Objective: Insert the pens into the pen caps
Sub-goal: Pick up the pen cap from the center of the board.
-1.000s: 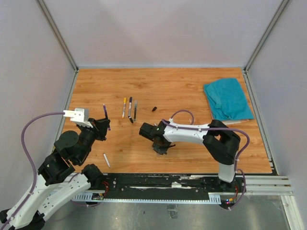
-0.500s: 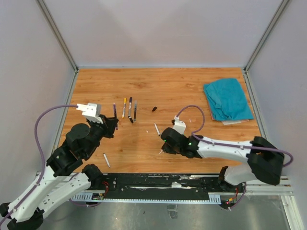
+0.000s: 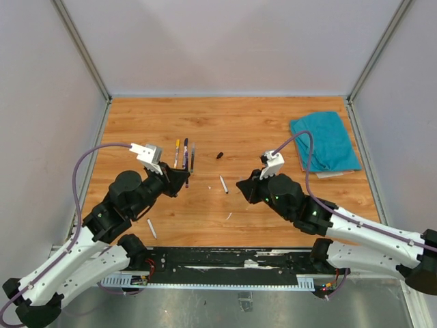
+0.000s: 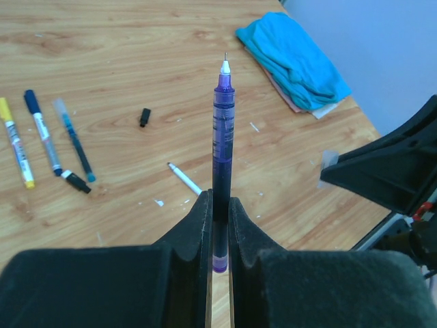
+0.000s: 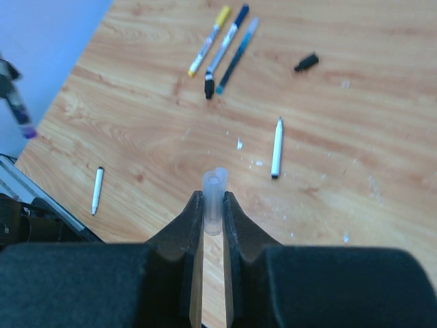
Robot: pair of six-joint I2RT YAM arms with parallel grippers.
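Pen in hand: the left gripper (image 4: 218, 201) is closed narrow on the lower barrel of a purple pen (image 4: 222, 137). The fine tip sticks out beyond the fingers, bare, with no cap on it.
Cap in hand: the right gripper (image 5: 213, 201) is closed narrow on a clear cap (image 5: 214, 191), pinched at its sides. The open mouth is turned outward, away from the fingers.
Place of both: they hang over the near middle of the wooden table (image 3: 273, 123), lifted from it. The left gripper is on the left and the right one on the right, facing each other with a gap between.
Key relation: the cap lies to the right of the pen tip. From the left wrist the right gripper shows at the right edge, not ahead of the tip. From the right wrist the purple pen shows at the left edge, not ahead of the mouth. So I judge the two long axes are not yet on one line.
Next move asks: turn pen and cap until tip and mouth face along one line, then bring them together. Both arms seem equally near to the gap.
Lying on table: a white pen (image 3: 223, 184) is below the gap and a black cap (image 3: 220, 155) is farther back. Three pens (image 3: 184, 156) lie side by side at the far left, their long axes running near to far. A second white pen (image 3: 151, 228) is at the near left.
Aside: a blue cloth (image 3: 324, 140) lies at the far right, well apart.
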